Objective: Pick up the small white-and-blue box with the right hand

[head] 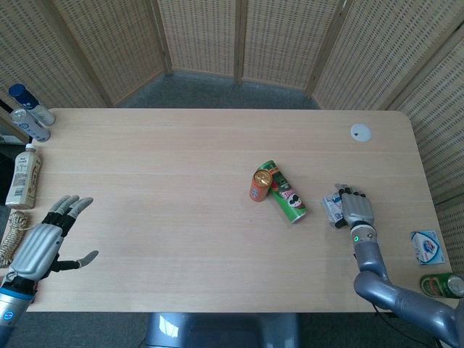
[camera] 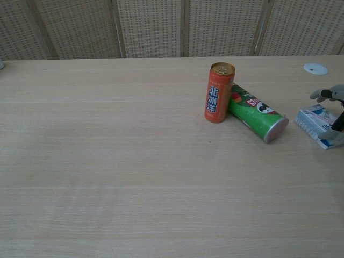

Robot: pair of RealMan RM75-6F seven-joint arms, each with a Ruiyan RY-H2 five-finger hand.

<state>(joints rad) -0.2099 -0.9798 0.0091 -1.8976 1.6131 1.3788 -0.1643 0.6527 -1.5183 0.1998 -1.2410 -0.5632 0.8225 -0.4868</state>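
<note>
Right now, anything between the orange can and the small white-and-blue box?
Yes: the green tube lies on its side between the upright orange can and the small white-and-blue box. It touches the can, with bare table before the box. The chest view shows it best.
</note>
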